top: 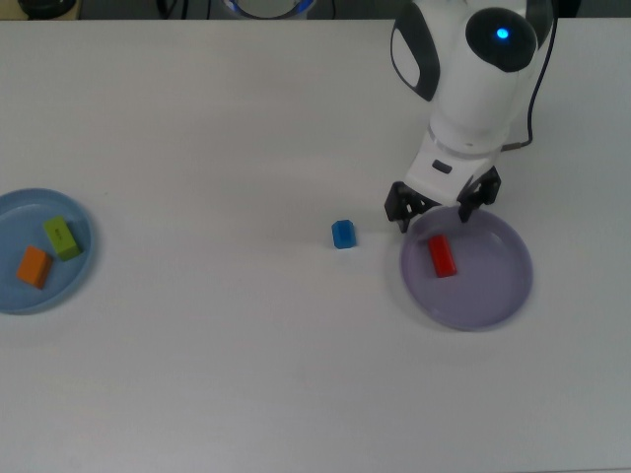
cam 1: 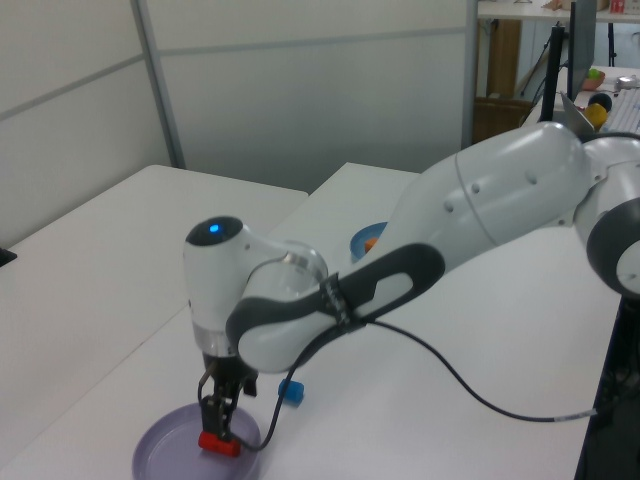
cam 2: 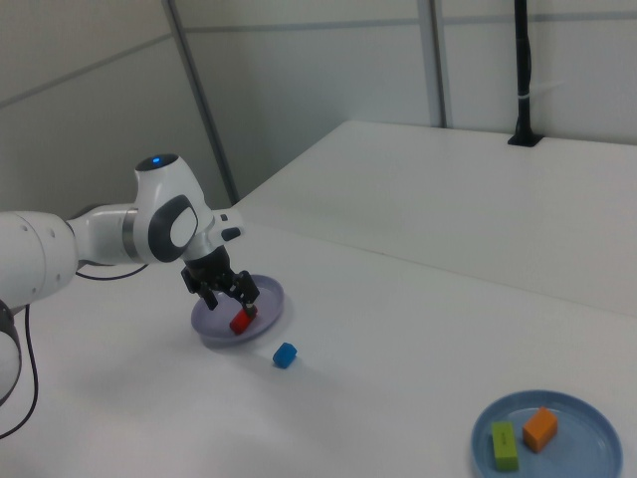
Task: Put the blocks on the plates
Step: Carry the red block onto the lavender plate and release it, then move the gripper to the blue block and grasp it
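The red block [top: 442, 255] is lying inside the lavender plate [top: 503, 296], and it is being held by nothing. The claw [top: 443, 204] is hanging released over the plate's rim on the side toward the blue block [top: 343, 234], its fingers spread and apart from the red block. The blue block is sitting on the worktop [top: 246, 355] just beside the lavender plate, not on it. The orange block [top: 34, 267] and the lime green block [top: 62, 237] are resting in the light blue plate [top: 12, 202], well apart from the lavender plate. A risk is being judged here: if the claw is being carried low toward the blue block, the plate's rim may be caught and the plate dragged, or the small block may be pushed away instead of gripped
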You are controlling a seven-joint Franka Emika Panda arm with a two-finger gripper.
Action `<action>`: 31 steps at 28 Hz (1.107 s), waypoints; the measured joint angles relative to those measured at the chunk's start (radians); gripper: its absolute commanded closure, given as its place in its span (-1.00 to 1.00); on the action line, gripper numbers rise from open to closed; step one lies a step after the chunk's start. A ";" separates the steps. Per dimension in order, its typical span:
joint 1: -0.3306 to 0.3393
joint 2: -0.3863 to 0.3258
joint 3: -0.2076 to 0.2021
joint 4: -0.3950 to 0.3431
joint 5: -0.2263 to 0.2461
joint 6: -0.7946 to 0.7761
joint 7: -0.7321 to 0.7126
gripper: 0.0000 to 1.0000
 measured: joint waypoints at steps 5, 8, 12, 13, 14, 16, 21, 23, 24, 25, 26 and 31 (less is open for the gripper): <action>-0.012 -0.038 -0.013 -0.004 0.000 -0.119 0.003 -1.00; -0.026 -0.041 -0.023 -0.017 0.000 -0.141 0.003 -1.00; -0.065 -0.039 -0.033 -0.058 0.000 -0.128 0.003 -1.00; -0.076 -0.039 -0.034 -0.069 0.000 -0.111 0.003 -1.00; -0.087 -0.038 -0.035 -0.082 0.000 -0.089 0.003 -1.00; -0.117 -0.036 -0.036 -0.115 0.000 -0.028 0.003 -1.00; -0.157 -0.029 -0.036 -0.149 0.000 0.036 -0.007 -1.00; -0.160 -0.027 -0.036 -0.151 0.000 0.037 -0.009 -1.00; -0.160 -0.026 -0.036 -0.151 0.000 0.037 -0.009 -1.00; -0.159 -0.024 -0.035 -0.151 0.000 0.037 -0.009 -1.00; -0.158 -0.023 -0.035 -0.151 0.000 0.037 -0.009 -0.97; -0.153 -0.020 -0.028 -0.151 0.000 0.037 -0.009 -0.17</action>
